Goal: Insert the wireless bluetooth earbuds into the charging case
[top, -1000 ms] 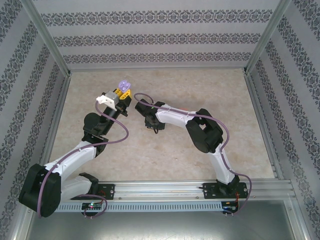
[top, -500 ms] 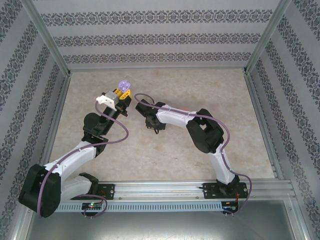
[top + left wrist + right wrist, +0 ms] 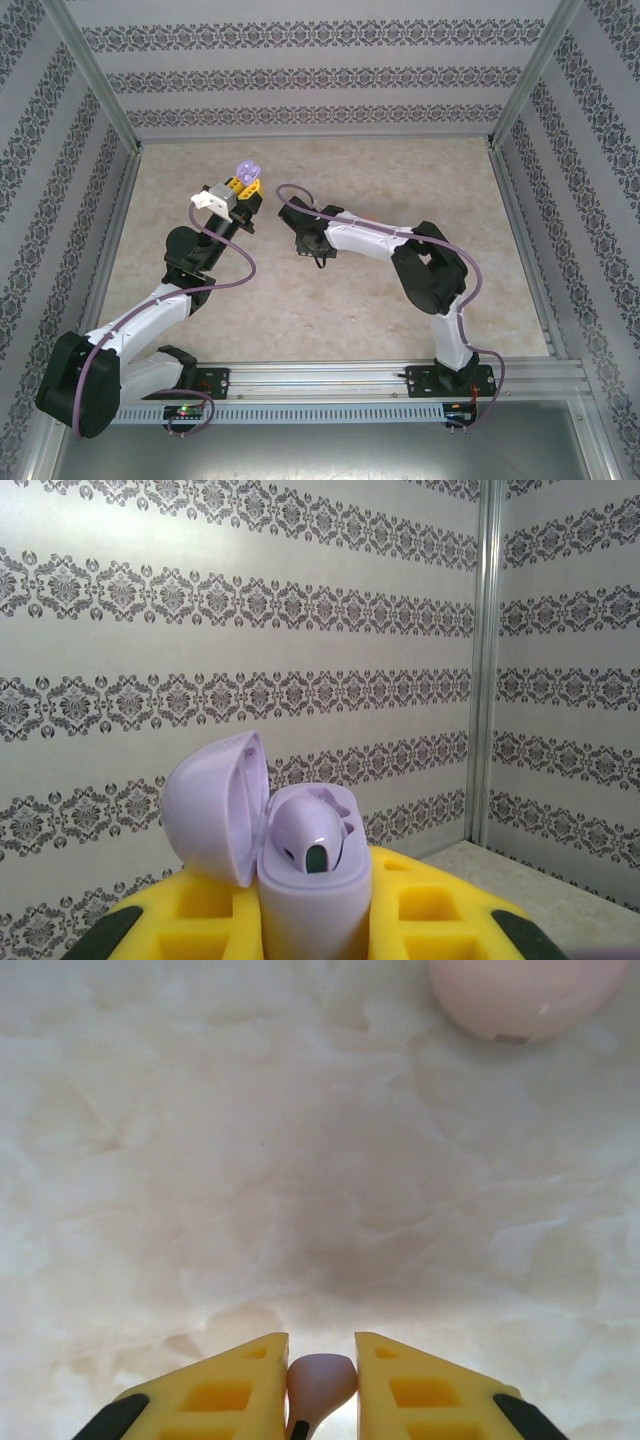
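My left gripper (image 3: 243, 190) holds a lilac charging case (image 3: 246, 172) upright above the table, shut on its body (image 3: 310, 890). The lid (image 3: 215, 805) is swung open to the left. One purple earbud (image 3: 310, 832) sits in the case's left socket. My right gripper (image 3: 305, 248) points down at the table just right of the left one. In the right wrist view its yellow fingers (image 3: 220, 1390) are part open around the head of a small mauve earbud (image 3: 320, 1380), close above the marbled table (image 3: 300, 1160).
A pale pink rounded case (image 3: 525, 995) lies on the table ahead of the right gripper. Patterned walls and metal posts (image 3: 488, 660) enclose the table. Open tabletop (image 3: 330, 310) lies between the arms and the near rail.
The right arm's elbow has swung to the right and its wrist has shifted slightly. The left arm and the case have not moved.
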### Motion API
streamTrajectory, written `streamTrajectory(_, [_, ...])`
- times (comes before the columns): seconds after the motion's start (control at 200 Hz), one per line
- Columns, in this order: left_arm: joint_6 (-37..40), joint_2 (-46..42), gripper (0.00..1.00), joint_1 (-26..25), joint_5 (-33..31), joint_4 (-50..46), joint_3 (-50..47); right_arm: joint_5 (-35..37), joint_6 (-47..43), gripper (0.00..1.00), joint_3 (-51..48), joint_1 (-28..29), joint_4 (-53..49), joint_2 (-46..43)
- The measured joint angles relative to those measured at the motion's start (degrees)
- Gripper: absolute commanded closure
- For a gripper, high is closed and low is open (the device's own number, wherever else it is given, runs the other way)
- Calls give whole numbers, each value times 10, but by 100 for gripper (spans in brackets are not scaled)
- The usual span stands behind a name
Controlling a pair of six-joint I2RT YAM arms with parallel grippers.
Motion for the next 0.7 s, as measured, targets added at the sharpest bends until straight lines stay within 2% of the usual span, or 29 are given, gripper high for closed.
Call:
streamTrajectory(0.405, [2,-3,100,0,43,-28,4,29,-85,78,-6,-33,10,-159])
streamTrajectory(0.699, [7,-3,100,0,102,-54,8,35,-156,77,8,-35,21,-240])
